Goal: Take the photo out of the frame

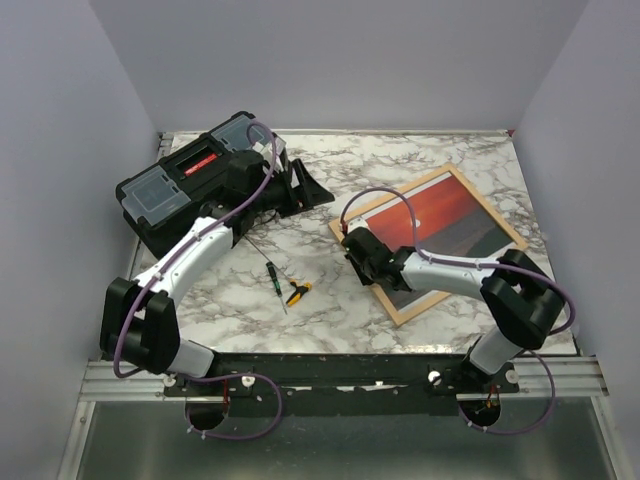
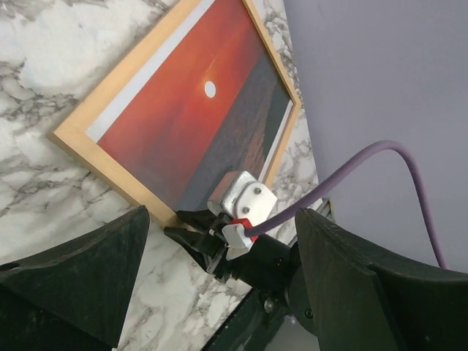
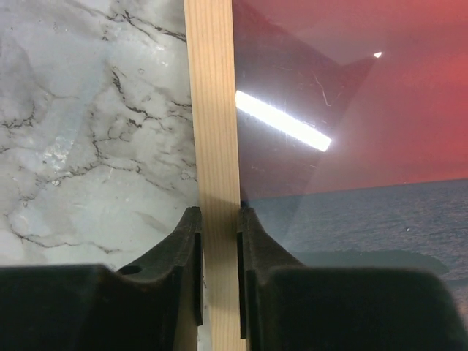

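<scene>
The right end effector [image 3: 218, 223] clamps the frame [image 3: 212, 110] rail, the left end effector [image 1: 297, 190] stands apart; the narrow grip may slip on lifting.

Marble table [image 1: 380, 165], frame [image 1: 490, 205], toolbox [image 1: 190, 185], screwdriver [image 1: 275, 280]

We can't make out any readable text here; the red label [image 1: 198, 161] on the black toolbox [image 1: 160, 200] is just too blurry.
</scene>
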### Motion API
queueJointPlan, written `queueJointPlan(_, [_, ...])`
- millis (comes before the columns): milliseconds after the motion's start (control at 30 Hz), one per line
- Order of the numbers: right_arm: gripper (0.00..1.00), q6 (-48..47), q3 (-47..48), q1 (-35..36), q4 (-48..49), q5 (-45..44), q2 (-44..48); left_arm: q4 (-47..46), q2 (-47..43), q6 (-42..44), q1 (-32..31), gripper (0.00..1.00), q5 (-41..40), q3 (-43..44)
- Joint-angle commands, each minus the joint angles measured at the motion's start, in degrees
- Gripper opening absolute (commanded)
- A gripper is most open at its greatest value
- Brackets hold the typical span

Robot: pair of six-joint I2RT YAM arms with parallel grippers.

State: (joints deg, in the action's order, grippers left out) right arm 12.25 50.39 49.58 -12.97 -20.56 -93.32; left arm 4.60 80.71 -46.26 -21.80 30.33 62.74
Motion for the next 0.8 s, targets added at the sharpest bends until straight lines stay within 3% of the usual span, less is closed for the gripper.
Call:
queueJointPlan(0, [0.1,4.64,-1.07,0.69,0.23,-3.06,5.87,-4.31,2.4,-7.62,0.71,0.83,5.51,-2.72])
queueJointPlan(67, [0.01,5.69,-1.89,0.74,1.13,-2.16,10.25,-7.12,3.49,-9.84,0.71,0.83,6.78,-3.66])
queueJointPlan(300, [0.01,8.48,-0.42,0.67,1.22,1.42,18.09,-22.53,8.74,-22.79,0.35,0.78,14.45,-9.86])
queueJointPlan(767, [0.01,11.62,4.16,0.76,3.13,7.75,18.51,-28.9,15.41,-28.62,-1.92,0.73,14.46,-13.87])
